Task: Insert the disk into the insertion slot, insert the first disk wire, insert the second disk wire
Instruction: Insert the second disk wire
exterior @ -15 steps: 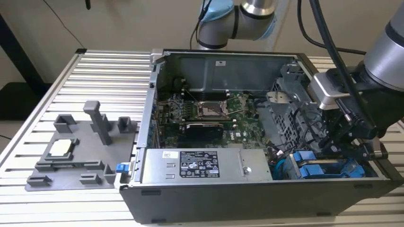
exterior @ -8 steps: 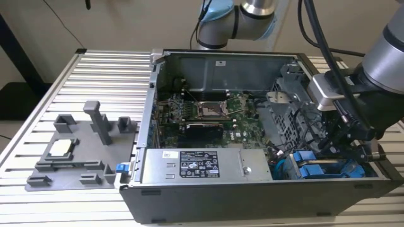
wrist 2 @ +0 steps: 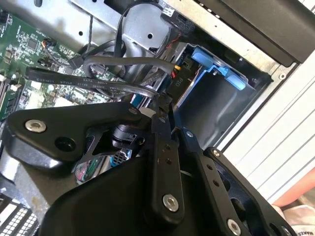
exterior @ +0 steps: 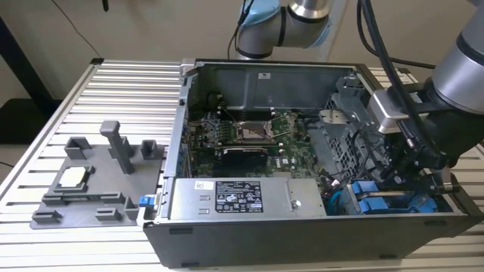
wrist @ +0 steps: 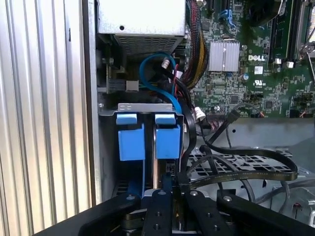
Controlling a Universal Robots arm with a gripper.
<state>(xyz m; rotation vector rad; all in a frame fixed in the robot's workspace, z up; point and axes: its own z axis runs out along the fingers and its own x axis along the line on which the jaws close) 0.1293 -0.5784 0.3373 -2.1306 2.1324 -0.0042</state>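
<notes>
Silver-grey robot arm [exterior: 463, 68] comes in from the exterior view's right, wrist angled steeply down. Black cables run along the forearm to the wrist block. Black two-finger gripper [wrist: 173, 194] hangs at the arm's lower end; in both wrist views the jaws sit close together, black linkage bars with silver screws nearly parallel, tips almost meeting.

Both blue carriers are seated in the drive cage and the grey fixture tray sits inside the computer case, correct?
Not quite. In the exterior view the grey fixture tray lies on the slatted table, outside the computer case, to the exterior view's left. The two blue carriers do sit side by side in the drive cage.
</notes>
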